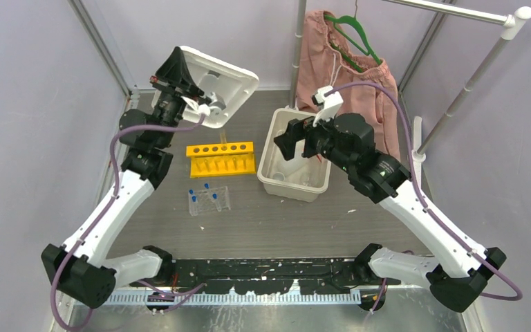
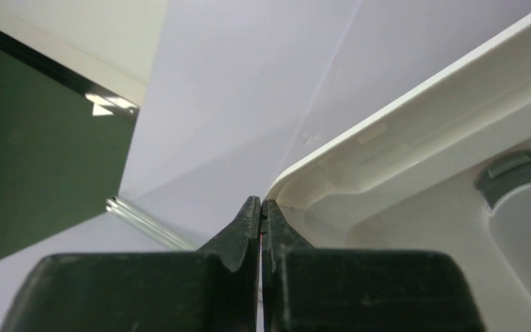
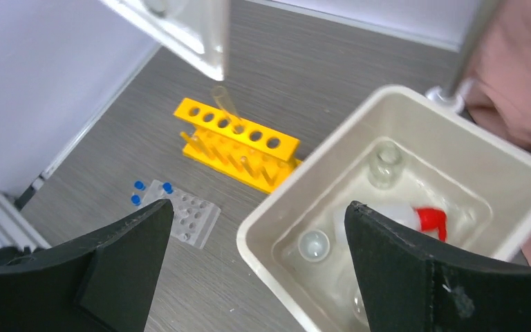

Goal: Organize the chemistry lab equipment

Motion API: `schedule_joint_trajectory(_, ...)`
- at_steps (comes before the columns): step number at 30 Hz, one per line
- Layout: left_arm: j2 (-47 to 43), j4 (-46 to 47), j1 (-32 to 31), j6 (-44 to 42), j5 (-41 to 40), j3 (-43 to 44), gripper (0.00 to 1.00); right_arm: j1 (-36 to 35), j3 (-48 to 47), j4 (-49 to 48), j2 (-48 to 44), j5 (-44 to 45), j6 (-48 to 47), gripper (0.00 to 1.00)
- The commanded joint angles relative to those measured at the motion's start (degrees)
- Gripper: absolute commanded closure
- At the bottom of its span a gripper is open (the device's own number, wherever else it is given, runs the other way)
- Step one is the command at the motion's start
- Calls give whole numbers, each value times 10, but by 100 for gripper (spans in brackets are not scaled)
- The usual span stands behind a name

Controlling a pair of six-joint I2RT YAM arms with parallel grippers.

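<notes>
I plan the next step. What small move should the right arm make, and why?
Probably move the open right gripper left to the bin's lid, to take hold of it: the left gripper holds it up.

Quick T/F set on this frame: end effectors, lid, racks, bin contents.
1. The left end effector holds the lid up off the table. True.
2. The right end effector is shut on the bottle. False: it is open above the bin, and the bottle lies inside the bin.
3. The yellow rack sits in the bin. False: it stands on the table, left of the bin.
4. Blue-capped tubes stand in the grid rack. True.
</notes>
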State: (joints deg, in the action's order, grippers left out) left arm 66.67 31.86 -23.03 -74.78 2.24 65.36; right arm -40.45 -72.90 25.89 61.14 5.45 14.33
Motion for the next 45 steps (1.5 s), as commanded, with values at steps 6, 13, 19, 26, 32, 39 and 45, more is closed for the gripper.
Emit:
schedule_joint_trajectory(6, -94, 22, -34, -50, 158, -16, 100, -3, 45, -172, 9, -151, -120, 0)
schedule_joint_trajectory(13, -125, 17, -45, -69, 211, -29, 100, -3, 90, -292, 20, -164, -121, 0)
schedule_joint_trajectory(19, -129, -4, -52, -79, 208, -17, 100, -3, 131, -406, 30, -251, -85, 1)
schedule_joint_trajectory(26, -127, -12, -53, -90, 206, -10, 100, -4, 137, -422, 46, -310, -82, 2)
schedule_joint_trajectory(32, -126, -12, -57, -89, 205, -5, 100, -13, 141, -495, 63, -262, -85, 7)
schedule_joint_trajectory(39, -123, -16, -61, -93, 198, 7, 100, -20, 124, -550, 105, -263, -84, 31)
schedule_joint_trajectory(45, -142, -115, -61, -95, 186, 16, 89, -21, 108, -542, 95, -231, -95, 76)
